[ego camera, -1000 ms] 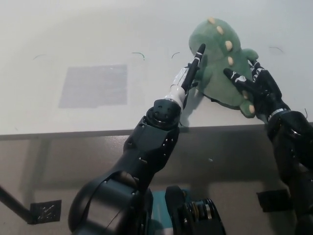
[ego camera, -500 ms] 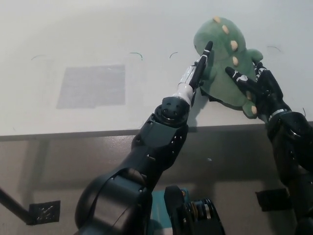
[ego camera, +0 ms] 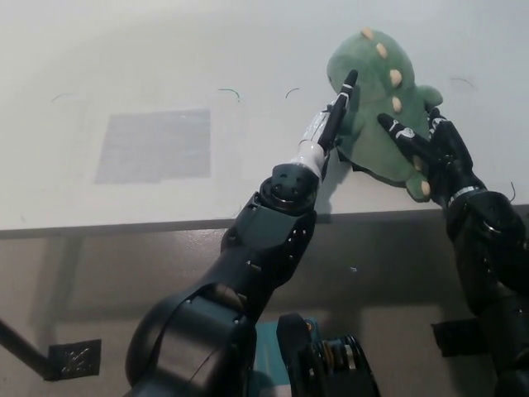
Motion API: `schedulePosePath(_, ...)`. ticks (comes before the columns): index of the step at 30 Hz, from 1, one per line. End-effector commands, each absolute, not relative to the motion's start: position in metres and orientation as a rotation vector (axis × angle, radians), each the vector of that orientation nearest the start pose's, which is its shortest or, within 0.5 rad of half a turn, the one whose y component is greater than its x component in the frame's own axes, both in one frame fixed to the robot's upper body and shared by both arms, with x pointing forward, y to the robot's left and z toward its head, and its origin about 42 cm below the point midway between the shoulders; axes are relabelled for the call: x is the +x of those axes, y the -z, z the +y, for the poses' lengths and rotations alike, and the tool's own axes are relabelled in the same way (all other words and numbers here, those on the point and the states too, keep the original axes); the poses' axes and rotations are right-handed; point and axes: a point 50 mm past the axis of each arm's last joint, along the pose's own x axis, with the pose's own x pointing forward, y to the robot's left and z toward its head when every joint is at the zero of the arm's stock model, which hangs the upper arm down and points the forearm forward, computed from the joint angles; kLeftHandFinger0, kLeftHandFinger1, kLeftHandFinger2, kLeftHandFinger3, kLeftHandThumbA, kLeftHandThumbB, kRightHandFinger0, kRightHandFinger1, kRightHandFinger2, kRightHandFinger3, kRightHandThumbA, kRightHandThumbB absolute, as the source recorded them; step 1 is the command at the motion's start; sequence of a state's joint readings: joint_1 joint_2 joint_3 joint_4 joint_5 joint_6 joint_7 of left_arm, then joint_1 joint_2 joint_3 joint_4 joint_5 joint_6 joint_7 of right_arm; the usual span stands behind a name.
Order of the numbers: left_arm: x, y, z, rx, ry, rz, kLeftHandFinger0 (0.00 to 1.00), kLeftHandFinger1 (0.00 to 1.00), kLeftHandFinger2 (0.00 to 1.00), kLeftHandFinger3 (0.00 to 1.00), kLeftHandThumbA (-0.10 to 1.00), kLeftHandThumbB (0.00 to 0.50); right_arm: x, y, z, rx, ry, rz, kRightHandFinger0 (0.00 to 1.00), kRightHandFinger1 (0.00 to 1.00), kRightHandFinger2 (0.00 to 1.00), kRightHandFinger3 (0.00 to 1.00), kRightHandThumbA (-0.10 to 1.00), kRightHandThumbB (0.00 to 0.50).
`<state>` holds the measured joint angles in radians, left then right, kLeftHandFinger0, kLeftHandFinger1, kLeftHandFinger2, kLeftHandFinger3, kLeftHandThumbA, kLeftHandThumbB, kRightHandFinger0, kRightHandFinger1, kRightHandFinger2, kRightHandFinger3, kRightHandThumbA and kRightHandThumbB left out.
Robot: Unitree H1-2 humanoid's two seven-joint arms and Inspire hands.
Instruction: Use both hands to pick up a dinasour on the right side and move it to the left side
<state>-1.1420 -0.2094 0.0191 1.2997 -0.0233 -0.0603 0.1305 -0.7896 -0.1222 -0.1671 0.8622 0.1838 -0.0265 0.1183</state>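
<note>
The green plush dinosaur (ego camera: 376, 99) is sitting on the counter (ego camera: 248, 50) at right, near the front edge. The left hand (ego camera: 329, 124) is pressing flat against its left flank; the right hand (ego camera: 434, 149) is cupping its right side, fingers spread on the plush. A grey square patch (ego camera: 153, 145) is lying well apart at left, bare counter between.

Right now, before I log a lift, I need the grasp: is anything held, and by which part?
The green plush dinosaur is pressed between both hands: left hand against its left flank, right hand on its lower right side. It looks on the table.
</note>
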Motion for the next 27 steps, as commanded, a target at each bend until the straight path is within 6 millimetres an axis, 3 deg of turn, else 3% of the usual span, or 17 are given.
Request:
schedulePosePath(1, 0.509, -0.211, -0.031, 0.015, 0.391, 0.182, 1.00, 1.00, 1.00, 1.00, 1.00, 0.307, 0.517, -0.186, -0.182, 0.137, -0.173, 0.011, 1.00, 1.00, 1.00, 1.00, 1.00, 0.308)
schedulePosePath(4, 0.507, -0.199, -0.023, 0.004, 0.415, 0.209, 1.00, 1.00, 1.00, 1.00, 1.00, 0.299, 0.514, -0.178, -0.181, 0.141, -0.181, 0.039, 1.00, 1.00, 1.00, 1.00, 1.00, 0.305)
schedulePosePath(7, 0.506, -0.184, -0.008, 0.012, 0.419, 0.238, 1.00, 1.00, 1.00, 1.00, 1.00, 0.339, 0.506, -0.162, -0.175, 0.156, -0.195, 0.067, 1.00, 1.00, 1.00, 1.00, 1.00, 0.347)
schedulePosePath(9, 0.503, -0.175, -0.002, 0.028, 0.414, 0.243, 1.00, 1.00, 1.00, 1.00, 1.00, 0.321, 0.500, -0.152, -0.167, 0.178, -0.203, 0.090, 1.00, 1.00, 1.00, 1.00, 1.00, 0.343)
schedulePosePath(11, 0.502, -0.171, 0.001, 0.044, 0.407, 0.236, 1.00, 1.00, 1.00, 1.00, 1.00, 0.339, 0.498, -0.148, -0.163, 0.180, -0.204, 0.084, 1.00, 1.00, 1.00, 1.00, 1.00, 0.333)
schedulePosePath(13, 0.498, -0.160, 0.006, 0.041, 0.388, 0.249, 1.00, 1.00, 1.00, 1.00, 1.00, 0.334, 0.493, -0.139, -0.153, 0.188, -0.199, 0.092, 1.00, 1.00, 1.00, 1.00, 1.00, 0.296)
schedulePosePath(14, 0.497, -0.159, 0.006, 0.044, 0.388, 0.253, 1.00, 1.00, 1.00, 1.00, 1.00, 0.334, 0.492, -0.138, -0.153, 0.188, -0.195, 0.090, 1.00, 1.00, 1.00, 1.00, 1.00, 0.209)
schedulePosePath(15, 0.491, -0.143, 0.017, 0.048, 0.357, 0.256, 1.00, 1.00, 1.00, 1.00, 1.00, 0.311, 0.486, -0.126, -0.135, 0.187, -0.217, 0.116, 1.00, 1.00, 1.00, 1.00, 1.00, 0.248)
schedulePosePath(18, 0.485, -0.131, 0.025, 0.030, 0.336, 0.261, 1.00, 1.00, 1.00, 1.00, 1.00, 0.315, 0.479, -0.119, -0.120, 0.186, -0.214, 0.151, 1.00, 1.00, 1.00, 1.00, 1.00, 0.263)
schedulePosePath(21, 0.481, -0.122, 0.032, 0.006, 0.302, 0.260, 1.00, 1.00, 1.00, 1.00, 1.00, 0.302, 0.473, -0.117, -0.104, 0.199, -0.213, 0.160, 1.00, 1.00, 1.00, 1.00, 1.00, 0.243)
schedulePosePath(23, 0.478, -0.114, 0.045, -0.020, 0.255, 0.253, 1.00, 1.00, 1.00, 1.00, 1.00, 0.256, 0.471, -0.117, -0.083, 0.179, -0.225, 0.171, 1.00, 1.00, 1.00, 1.00, 1.00, 0.194)
schedulePosePath(27, 0.475, -0.107, 0.065, -0.037, 0.216, 0.245, 1.00, 1.00, 1.00, 1.00, 1.00, 0.218, 0.466, -0.115, -0.063, 0.176, -0.250, 0.182, 1.00, 1.00, 1.00, 1.00, 1.00, 0.164)
